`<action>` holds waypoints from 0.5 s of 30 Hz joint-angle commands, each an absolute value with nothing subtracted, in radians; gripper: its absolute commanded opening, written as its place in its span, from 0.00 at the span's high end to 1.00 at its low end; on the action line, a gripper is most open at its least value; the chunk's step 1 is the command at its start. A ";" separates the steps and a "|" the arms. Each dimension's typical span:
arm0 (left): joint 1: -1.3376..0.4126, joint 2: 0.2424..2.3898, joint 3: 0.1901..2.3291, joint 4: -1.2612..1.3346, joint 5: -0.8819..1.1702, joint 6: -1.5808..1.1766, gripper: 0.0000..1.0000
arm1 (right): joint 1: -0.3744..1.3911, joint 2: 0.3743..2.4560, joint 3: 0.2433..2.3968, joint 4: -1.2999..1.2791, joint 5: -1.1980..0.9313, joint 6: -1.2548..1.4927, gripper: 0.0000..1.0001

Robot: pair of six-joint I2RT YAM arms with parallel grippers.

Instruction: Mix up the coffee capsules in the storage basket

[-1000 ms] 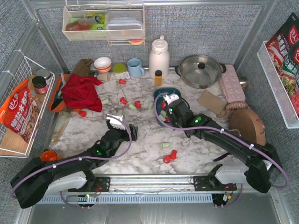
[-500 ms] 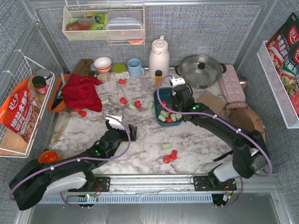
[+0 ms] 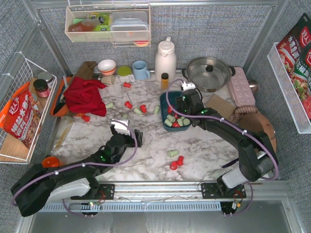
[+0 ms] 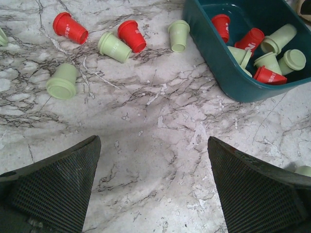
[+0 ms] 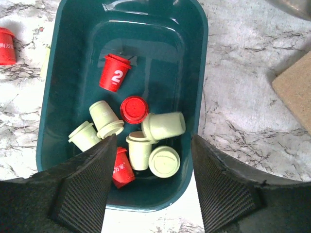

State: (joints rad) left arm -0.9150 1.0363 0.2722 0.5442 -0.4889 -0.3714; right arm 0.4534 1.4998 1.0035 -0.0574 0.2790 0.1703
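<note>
The dark teal storage basket (image 3: 163, 110) sits at mid-table and holds several red and pale green coffee capsules (image 3: 174, 120). In the right wrist view the basket (image 5: 160, 39) holds red capsules (image 5: 115, 73) and green capsules (image 5: 164, 125) bunched at its near end. My right gripper (image 3: 184, 108) (image 5: 151, 145) hangs open and empty above that end. My left gripper (image 3: 130, 136) (image 4: 153, 145) is open and empty over bare marble, left of the basket (image 4: 228, 73). Loose capsules lie on the table: red (image 3: 128, 104) (image 4: 70, 28), green (image 3: 172, 152) (image 4: 62, 81).
A red cloth (image 3: 85, 94) lies at the back left. An amber bottle (image 3: 164, 80), a white thermos (image 3: 165, 58), a blue mug (image 3: 141, 70) and a steel pot (image 3: 209, 73) stand behind the basket. A cork pad (image 3: 218, 106) lies to its right. A wire basket (image 3: 24, 111) hangs on the left wall.
My right gripper has moved farther back over the basket, uncovering the capsules inside. The left arm has stayed in place.
</note>
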 commanded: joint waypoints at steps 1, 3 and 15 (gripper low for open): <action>-0.916 1.047 0.292 0.543 -0.476 -0.373 0.01 | 0.453 1.499 1.003 -0.058 0.257 0.160 0.33; -0.916 1.059 0.302 0.536 -0.463 -0.367 0.01 | 0.451 1.482 1.003 -0.070 0.252 0.155 0.33; -0.980 1.305 0.483 0.527 -0.194 -0.226 0.01 | 0.453 1.257 0.881 -0.156 0.208 0.230 0.34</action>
State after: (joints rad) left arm -0.9539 1.2354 0.4034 0.5411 -0.2859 -0.2955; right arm 0.4522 1.3197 0.9112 -0.1257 0.2245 0.1867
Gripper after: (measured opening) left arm 0.992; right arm 0.672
